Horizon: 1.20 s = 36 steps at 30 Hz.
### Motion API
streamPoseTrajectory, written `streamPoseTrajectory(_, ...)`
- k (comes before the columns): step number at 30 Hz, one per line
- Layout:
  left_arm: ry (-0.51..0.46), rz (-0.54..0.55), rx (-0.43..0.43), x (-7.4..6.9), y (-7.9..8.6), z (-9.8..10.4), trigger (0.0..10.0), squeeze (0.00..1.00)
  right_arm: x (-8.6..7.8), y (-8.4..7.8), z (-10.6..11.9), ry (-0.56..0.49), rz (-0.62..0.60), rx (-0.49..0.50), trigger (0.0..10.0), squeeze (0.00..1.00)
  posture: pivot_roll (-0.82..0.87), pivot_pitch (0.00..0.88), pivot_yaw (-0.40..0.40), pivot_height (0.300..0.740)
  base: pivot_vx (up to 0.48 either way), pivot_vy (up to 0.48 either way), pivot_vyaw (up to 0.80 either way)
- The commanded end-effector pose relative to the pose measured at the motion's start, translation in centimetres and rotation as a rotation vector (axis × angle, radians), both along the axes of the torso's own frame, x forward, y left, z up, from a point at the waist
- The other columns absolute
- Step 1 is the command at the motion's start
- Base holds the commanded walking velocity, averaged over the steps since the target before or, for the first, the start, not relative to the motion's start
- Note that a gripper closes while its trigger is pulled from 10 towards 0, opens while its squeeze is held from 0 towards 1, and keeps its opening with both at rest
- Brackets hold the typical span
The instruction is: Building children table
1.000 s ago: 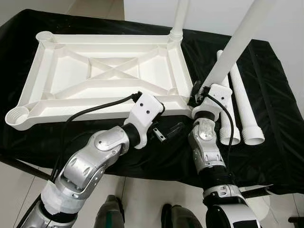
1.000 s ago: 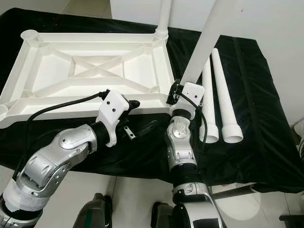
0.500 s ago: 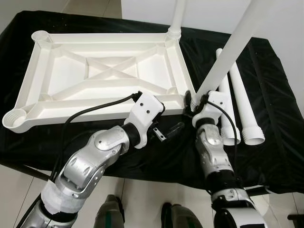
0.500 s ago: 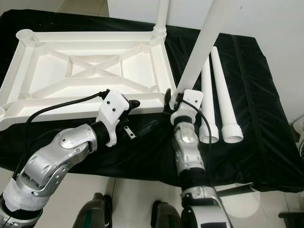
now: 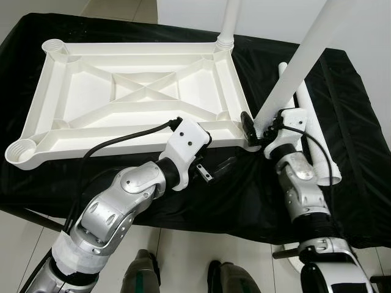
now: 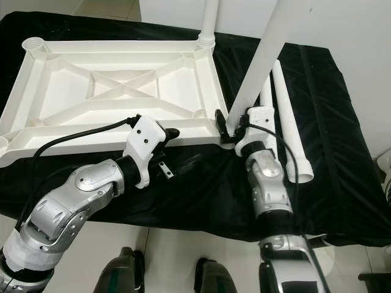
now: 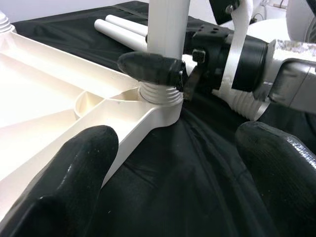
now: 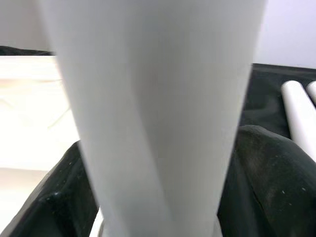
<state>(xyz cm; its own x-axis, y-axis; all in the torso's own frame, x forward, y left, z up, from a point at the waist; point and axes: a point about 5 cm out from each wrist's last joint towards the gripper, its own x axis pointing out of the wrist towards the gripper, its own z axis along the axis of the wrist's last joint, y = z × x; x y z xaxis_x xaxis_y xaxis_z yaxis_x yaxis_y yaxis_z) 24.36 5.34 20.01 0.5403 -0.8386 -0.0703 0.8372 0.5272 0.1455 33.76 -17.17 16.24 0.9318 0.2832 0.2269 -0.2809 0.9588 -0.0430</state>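
Left wrist view had the left gripper (image 7: 173, 168) fingers spread, holding nothing, short of the upturned table frame (image 5: 137, 101) on the black tabletop (image 5: 360, 152), while the right gripper (image 5: 261, 125) clamped the upright leg (image 5: 296, 67) at its near corner socket, two spare legs (image 6: 284, 116) lying beyond.

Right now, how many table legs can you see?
4. One stands in the tabletop's far corner socket; one is held by the right claw at the near corner; two lie loose on the cloth.
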Motion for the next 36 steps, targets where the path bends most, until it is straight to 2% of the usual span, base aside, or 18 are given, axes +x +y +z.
streamPoseTrajectory(1, 0.021, -0.082, 0.010, -0.3, -0.3, -0.1, 10.0, 0.00, 0.1, 0.0, 0.7, -0.007, 0.083, -0.037, 10.0, 0.00, 0.10, 0.134, -0.007, 0.740, 0.000, 0.000, 0.00)
streamPoseTrajectory(7, 0.025, -0.081, 0.012, -0.4, -0.3, -0.2, 10.0, 0.00, 0.2, 0.1, 1.0, -0.003, 0.132, -0.058, 10.0, 0.00, 0.10, 0.134, -0.007, 0.740, 0.000, 0.000, 0.00)
streamPoseTrajectory(9, 0.035, -0.085, 0.014, -0.5, -0.3, -0.2, 10.0, 0.00, 0.4, -0.1, 1.2, 0.003, 0.204, -0.103, 10.0, 0.00, 0.10, 0.134, -0.006, 0.740, 0.000, 0.000, 0.00)
streamPoseTrajectory(16, 0.037, -0.094, 0.020, -0.6, -0.4, -0.2, 10.0, 0.00, 0.7, -0.3, 1.4, 0.010, 0.263, -0.161, 10.0, 0.00, 0.10, 0.136, -0.007, 0.740, 0.000, 0.000, 0.00)
streamPoseTrajectory(17, 0.037, -0.098, 0.023, -0.6, -0.4, -0.2, 10.0, 0.00, 0.8, -0.4, 1.4, 0.020, 0.276, -0.172, 8.9, 0.00, 0.10, 0.136, -0.007, 0.740, 0.000, 0.000, 0.00)
streamPoseTrajectory(18, 0.037, -0.099, 0.024, -0.7, -0.4, -0.2, 10.0, 0.00, 0.9, -0.5, 1.3, 0.031, 0.286, -0.178, 4.4, 0.00, 0.11, 0.135, -0.010, 0.740, 0.000, 0.000, 0.00)
streamPoseTrajectory(19, 0.037, -0.099, 0.024, -0.7, -0.4, -0.2, 10.0, 0.00, 0.9, -0.5, 1.3, 0.031, 0.286, -0.178, 4.4, 0.00, 0.11, 0.135, -0.010, 0.740, 0.000, 0.000, 0.00)
streamPoseTrajectory(20, 0.038, -0.101, 0.025, -0.7, -0.4, -0.2, 10.0, 0.00, 1.0, -0.6, 1.3, 0.041, 0.295, -0.183, 3.1, 0.00, 0.11, 0.135, -0.010, 0.740, 0.000, 0.000, 0.00)
streamPoseTrajectory(21, 0.038, -0.101, 0.025, -0.7, -0.4, -0.2, 10.0, 0.00, 1.0, -0.6, 1.3, 0.041, 0.295, -0.183, 3.1, 0.00, 0.11, 0.135, -0.010, 0.740, 0.000, 0.000, 0.00)
streamPoseTrajectory(22, 0.038, -0.101, 0.024, -0.8, -0.4, -0.2, 10.0, 0.00, 1.0, -0.6, 1.2, 0.048, 0.302, -0.188, 2.4, 0.00, 0.11, 0.135, -0.011, 0.740, 0.000, 0.000, 0.00)
streamPoseTrajectory(23, 0.039, -0.101, 0.024, -0.8, -0.4, -0.2, 10.0, 0.00, 1.0, -0.7, 1.2, 0.051, 0.307, -0.192, 0.9, 0.00, 0.11, 0.135, -0.011, 0.740, 0.000, 0.000, 0.00)
streamPoseTrajectory(25, 0.039, -0.101, 0.024, -0.9, -0.4, -0.2, 10.0, 0.00, 0.9, -0.8, 1.0, 0.057, 0.311, -0.194, 0.7, 0.00, 0.11, 0.135, -0.011, 0.740, 0.000, 0.000, 0.00)
streamPoseTrajectory(26, 0.039, -0.101, 0.024, -0.9, -0.3, -0.2, 10.0, 0.00, 0.8, -0.8, 0.9, 0.064, 0.319, -0.194, 0.0, 0.00, 0.11, 0.134, -0.011, 0.740, 0.000, 0.000, 0.00)
streamPoseTrajectory(33, 0.041, -0.102, 0.023, -0.8, -0.3, -0.2, 10.0, 0.00, 0.6, -1.0, 0.5, 0.083, 0.324, -0.192, 0.0, 0.00, 0.10, 0.134, -0.010, 0.740, 0.000, 0.000, 0.00)
streamPoseTrajectory(34, 0.041, -0.102, 0.025, -0.8, -0.3, -0.2, 10.0, 0.00, 0.6, -1.0, 0.4, 0.087, 0.311, -0.180, 10.0, 0.00, 0.10, 0.132, -0.011, 0.740, 0.000, 0.000, 0.00)
streamPoseTrajectory(36, 0.041, -0.102, 0.026, -0.8, -0.3, -0.2, 10.0, 0.00, 0.6, -0.9, 0.4, 0.088, 0.299, -0.168, 10.0, 0.00, 0.10, 0.132, -0.011, 0.740, 0.000, 0.000, 0.00)
